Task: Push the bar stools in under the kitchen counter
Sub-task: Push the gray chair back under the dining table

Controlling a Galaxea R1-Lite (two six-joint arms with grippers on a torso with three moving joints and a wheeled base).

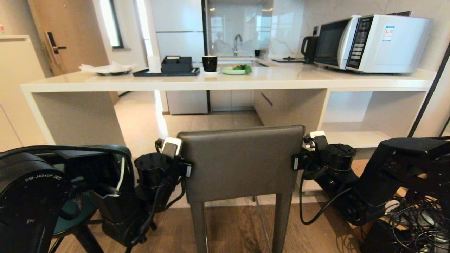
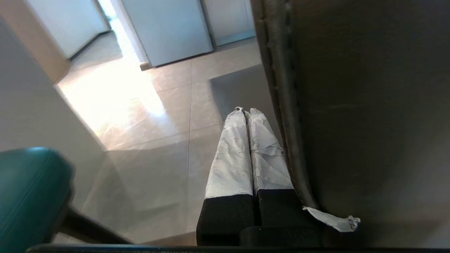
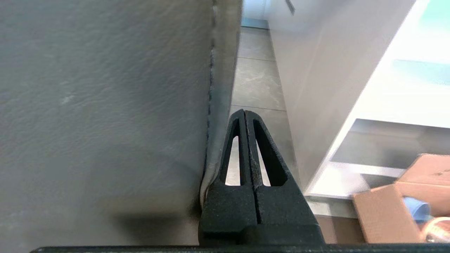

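Note:
The grey bar stool (image 1: 242, 161) stands in front of me with its boxy back facing me, short of the kitchen counter (image 1: 225, 82). My left gripper (image 2: 245, 111), its fingers wrapped in white tape, is shut and lies along the left side edge of the grey back (image 2: 351, 105). My right gripper (image 3: 245, 112) is shut and presses against the right side edge of the same back (image 3: 105, 105). Nothing is held between either pair of fingers. The teal bar stool (image 1: 70, 211) stands at the lower left, mostly hidden behind my left arm (image 1: 35, 189); its rounded edge (image 2: 28, 189) also shows in the left wrist view.
On the counter stand a microwave (image 1: 372, 42), a kettle (image 1: 309, 49), a black cup (image 1: 210, 63), a plate of greens (image 1: 235, 70) and a black tray (image 1: 168, 70). White shelf cubbies (image 1: 365, 116) fill the counter's right end. A cardboard box (image 3: 397, 207) and loose cables (image 1: 418, 218) lie at my right.

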